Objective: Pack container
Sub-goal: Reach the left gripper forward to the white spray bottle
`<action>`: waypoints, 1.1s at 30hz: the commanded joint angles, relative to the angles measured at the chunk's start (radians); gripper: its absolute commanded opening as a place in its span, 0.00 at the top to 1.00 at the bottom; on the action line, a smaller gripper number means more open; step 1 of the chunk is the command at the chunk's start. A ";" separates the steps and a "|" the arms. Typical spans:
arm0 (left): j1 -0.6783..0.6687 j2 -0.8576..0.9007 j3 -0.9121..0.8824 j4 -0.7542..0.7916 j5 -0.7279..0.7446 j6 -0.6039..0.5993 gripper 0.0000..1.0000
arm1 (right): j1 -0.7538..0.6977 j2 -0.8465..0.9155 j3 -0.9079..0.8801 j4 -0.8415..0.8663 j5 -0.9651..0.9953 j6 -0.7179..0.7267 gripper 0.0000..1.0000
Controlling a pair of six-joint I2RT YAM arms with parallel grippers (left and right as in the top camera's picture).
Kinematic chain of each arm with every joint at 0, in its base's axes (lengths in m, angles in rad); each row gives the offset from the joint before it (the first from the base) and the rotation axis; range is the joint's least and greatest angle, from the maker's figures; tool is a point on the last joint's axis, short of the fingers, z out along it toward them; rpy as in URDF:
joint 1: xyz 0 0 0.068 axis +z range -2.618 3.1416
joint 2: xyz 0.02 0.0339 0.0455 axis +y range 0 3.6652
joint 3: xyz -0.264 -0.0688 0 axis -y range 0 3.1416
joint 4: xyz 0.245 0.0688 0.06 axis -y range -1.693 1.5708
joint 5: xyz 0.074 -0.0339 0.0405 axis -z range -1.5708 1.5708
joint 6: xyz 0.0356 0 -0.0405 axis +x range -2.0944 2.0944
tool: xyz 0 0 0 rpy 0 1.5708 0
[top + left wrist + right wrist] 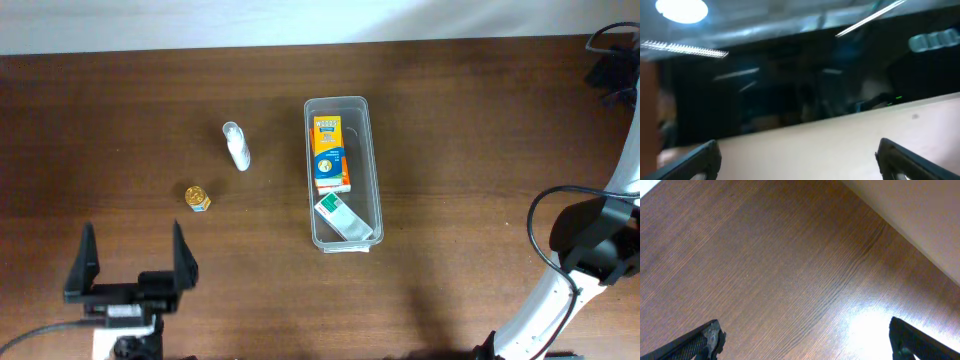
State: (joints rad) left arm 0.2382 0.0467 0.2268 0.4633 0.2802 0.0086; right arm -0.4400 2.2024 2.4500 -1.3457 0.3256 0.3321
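The long clear plastic container (375,165) lies in the middle of the brown table. Inside it are an orange box (330,153) and a white-and-green box (343,218). Left of it on the table lie a small white bottle (237,146) and a small gold-and-blue item (197,197). My left gripper (134,260) is open and empty at the front left, well away from these; its wrist view shows only its two fingertips (797,160) against a pale surface and a dark room. My right gripper (802,340) is open over bare wood; part of it shows at the far right edge overhead, along with its arm (590,240).
A pale strip runs along the table's far edge (300,25). Black cables and arm parts (615,65) sit at the far right corner. The right arm's white link (545,310) stands at the front right.
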 commanded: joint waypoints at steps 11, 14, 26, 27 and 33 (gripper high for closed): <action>0.005 0.382 0.536 -0.561 0.308 -0.082 0.00 | -0.005 0.008 -0.006 0.000 0.019 -0.003 0.02; 0.005 0.588 0.726 -0.763 0.354 -0.083 0.00 | -0.005 0.008 -0.006 0.000 0.019 -0.003 0.02; -0.089 1.195 1.287 -1.151 0.141 -0.082 0.01 | -0.005 0.008 -0.006 0.000 0.019 -0.003 0.01; -0.108 1.225 1.314 -1.154 0.122 -0.076 0.01 | -0.005 0.008 -0.006 0.000 0.019 -0.003 0.02; -0.155 1.302 1.357 -1.028 0.114 -0.066 0.00 | -0.005 0.008 -0.006 0.000 0.019 -0.003 0.02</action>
State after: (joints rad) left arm 0.0902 1.3293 1.5517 -0.6155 0.4339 -0.0685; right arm -0.4400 2.2024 2.4496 -1.3460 0.3256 0.3321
